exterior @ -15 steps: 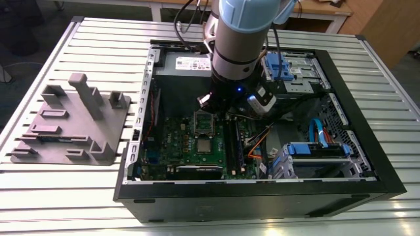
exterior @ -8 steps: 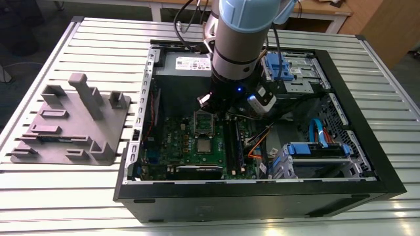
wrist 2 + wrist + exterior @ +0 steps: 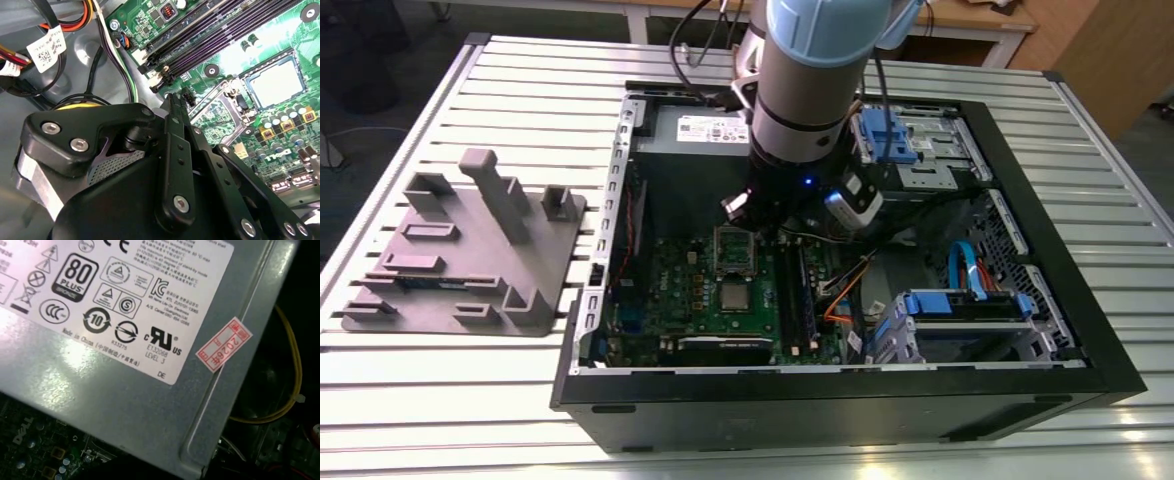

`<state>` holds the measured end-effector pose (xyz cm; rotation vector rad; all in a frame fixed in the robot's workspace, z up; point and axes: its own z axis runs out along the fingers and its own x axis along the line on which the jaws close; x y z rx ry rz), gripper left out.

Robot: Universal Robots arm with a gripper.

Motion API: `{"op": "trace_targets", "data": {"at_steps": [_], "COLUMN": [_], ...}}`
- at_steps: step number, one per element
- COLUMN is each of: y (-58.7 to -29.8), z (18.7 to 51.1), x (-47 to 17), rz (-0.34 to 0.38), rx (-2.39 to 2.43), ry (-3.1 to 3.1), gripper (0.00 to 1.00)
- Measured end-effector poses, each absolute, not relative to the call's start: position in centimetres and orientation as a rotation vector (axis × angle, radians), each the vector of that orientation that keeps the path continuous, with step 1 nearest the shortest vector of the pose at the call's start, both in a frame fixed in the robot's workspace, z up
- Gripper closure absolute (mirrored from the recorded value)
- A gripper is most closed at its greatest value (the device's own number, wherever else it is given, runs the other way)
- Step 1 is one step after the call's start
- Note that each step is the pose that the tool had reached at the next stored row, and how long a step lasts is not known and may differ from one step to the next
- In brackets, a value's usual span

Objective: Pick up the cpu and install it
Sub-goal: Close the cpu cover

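Observation:
The cpu (image 3: pixel 738 295) is a small silvery square lying flat in the socket on the green motherboard (image 3: pixel 674 290) inside the open computer case. In the second wrist view the cpu (image 3: pixel 277 82) lies flat in its metal frame, pale and uncovered. The socket's hinged plate (image 3: pixel 736 248) stands open just behind it. My gripper (image 3: pixel 767 222) hangs inside the case above the raised plate, a little behind the cpu and apart from it. Its black linkage (image 3: pixel 172 150) shows large in the second wrist view, with nothing seen held.
A grey power supply (image 3: pixel 125 390) with a white label sits at the case's back wall. Long dark memory slots (image 3: pixel 200 45) run beside the socket. Cables (image 3: pixel 65 20) and blue drive cages (image 3: pixel 961 305) crowd the exterior view's right. A grey fixture tray (image 3: pixel 467 250) lies outside the case, on the exterior view's left.

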<state>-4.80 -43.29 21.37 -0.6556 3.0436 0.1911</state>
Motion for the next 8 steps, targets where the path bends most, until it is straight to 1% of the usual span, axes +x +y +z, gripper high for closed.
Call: {"op": "trace_targets", "data": {"at_steps": [8], "y": [-43.35], "z": [21.40], "x": [-4.80], "rz": [0.192], "rx": [-0.693], "ry": [3.037], "gripper": [0.90]}}
